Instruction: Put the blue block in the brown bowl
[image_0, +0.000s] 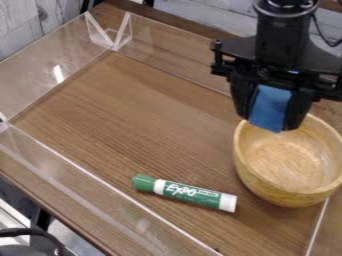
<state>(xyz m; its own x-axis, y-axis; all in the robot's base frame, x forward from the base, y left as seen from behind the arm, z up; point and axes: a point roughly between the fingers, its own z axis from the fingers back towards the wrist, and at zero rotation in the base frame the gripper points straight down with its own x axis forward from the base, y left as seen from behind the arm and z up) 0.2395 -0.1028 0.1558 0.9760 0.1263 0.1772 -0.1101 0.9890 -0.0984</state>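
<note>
Brown wooden table (120, 120) forms the work surface, bounded by a clear plastic wall (94, 190) on the near left. Blue block (270, 108) is located above the far part of the brown bowl (287, 170), at the right. Gripper (271, 100) is closed on the block. Marker (186, 193), white with green, lies left of the bowl, near side, apart from it.

Camera: we look down at a slant from above the near edge
Facing: across the wooden table (114, 110)
Nearness: close enough that the robot arm (274, 45) is cut by our frame
</note>
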